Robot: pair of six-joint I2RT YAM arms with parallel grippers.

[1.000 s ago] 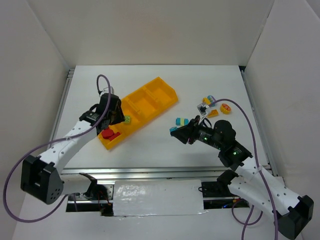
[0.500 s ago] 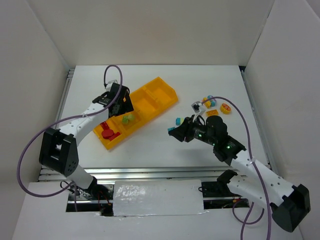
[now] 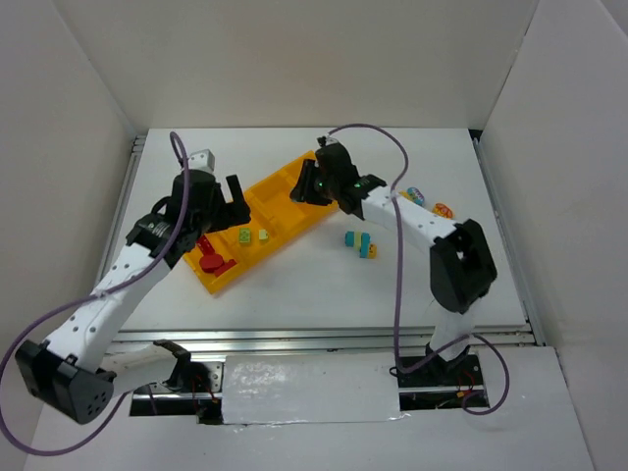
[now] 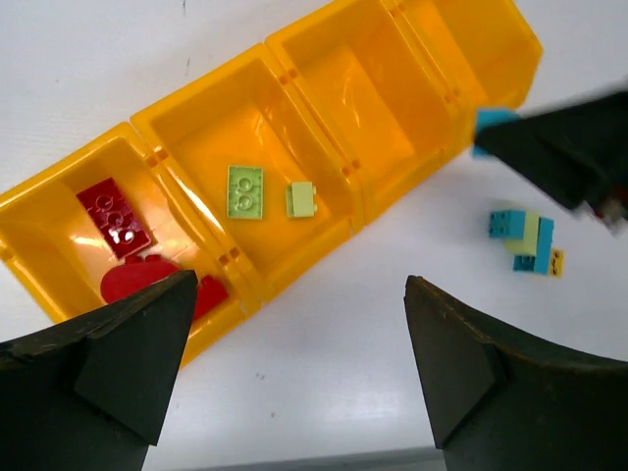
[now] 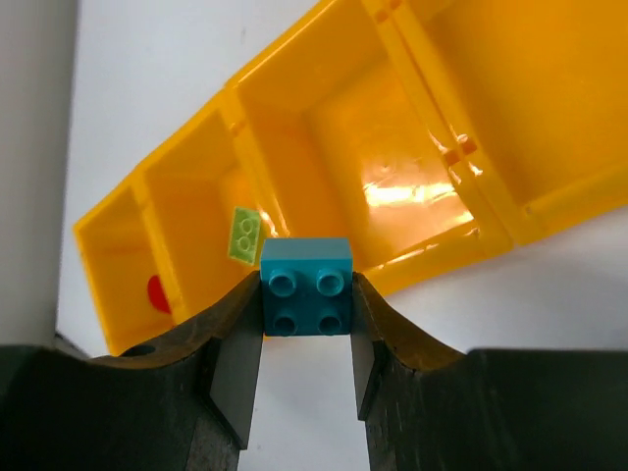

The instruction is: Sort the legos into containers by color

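The containers are one long orange-yellow tray [image 3: 228, 280] of compartments in a row, also in the left wrist view [image 4: 392, 186] and the right wrist view [image 5: 491, 211]. Red legos [image 4: 113, 211] lie in the end compartment. Two yellow-green legos [image 4: 245, 189] lie in the one beside it. My left gripper [image 3: 221, 208] hangs open above the tray's near side [image 4: 300, 283], holding nothing. My right gripper [image 3: 306, 186] is shut on a teal lego [image 5: 306, 285] at the tray's long table-side edge by the two bare compartments; the same lego shows from the left wrist [image 4: 496, 123].
A small cluster of teal, yellow-green and orange legos [image 3: 358, 241] lies on the white table right of the tray. More loose legos [image 3: 432, 203] lie further right. White walls close in the table on three sides.
My left gripper has opened and let a yellow-green lego drop into the second compartment, then lifted back. My right arm has swung from the table's right side to the tray, carrying the teal lego.
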